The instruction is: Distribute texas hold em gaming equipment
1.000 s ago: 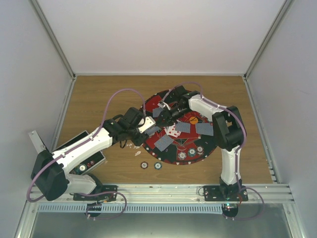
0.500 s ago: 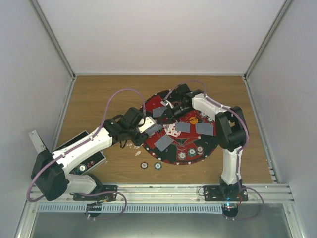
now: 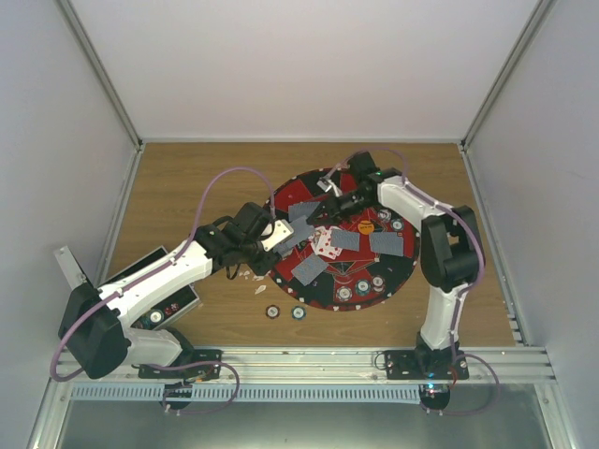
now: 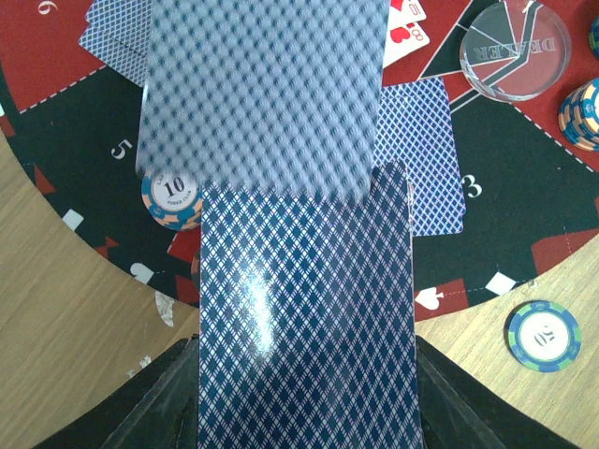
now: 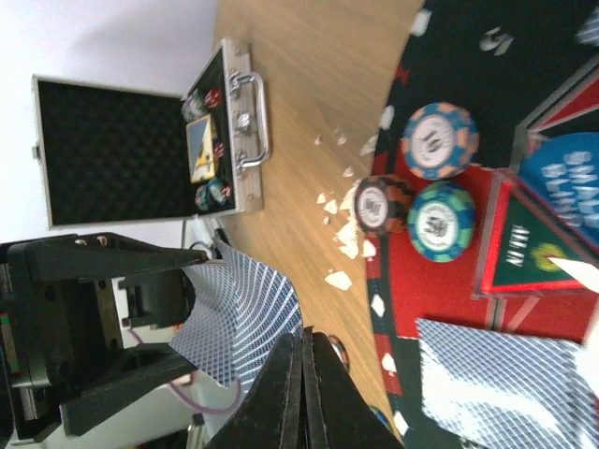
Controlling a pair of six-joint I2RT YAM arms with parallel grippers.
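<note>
My left gripper (image 4: 304, 374) is shut on a deck of blue-backed playing cards (image 4: 304, 309), held over the left rim of the round red-and-black mat (image 3: 374, 281). My right gripper (image 5: 304, 341) is shut on the edge of the top card (image 5: 239, 318), which bends between the two grippers and shows blurred in the left wrist view (image 4: 262, 84). From above, both grippers meet over the mat's left part, with the left gripper (image 3: 276, 238) below and left of the right gripper (image 3: 316, 218). Face-down cards (image 3: 346, 240) and poker chips (image 3: 362, 285) lie on the mat.
Two chips (image 3: 272, 311) lie on the wood in front of the mat. A clear dealer button (image 4: 515, 47) and a "10" chip (image 4: 171, 192) sit on the mat. The open black case (image 5: 122, 150) stands at the table's left. White scraps (image 5: 337, 201) litter the wood.
My right gripper has closed on the deck's top card and drawn back to the right over the mat, pulling the card along. The left arm has stayed put.
</note>
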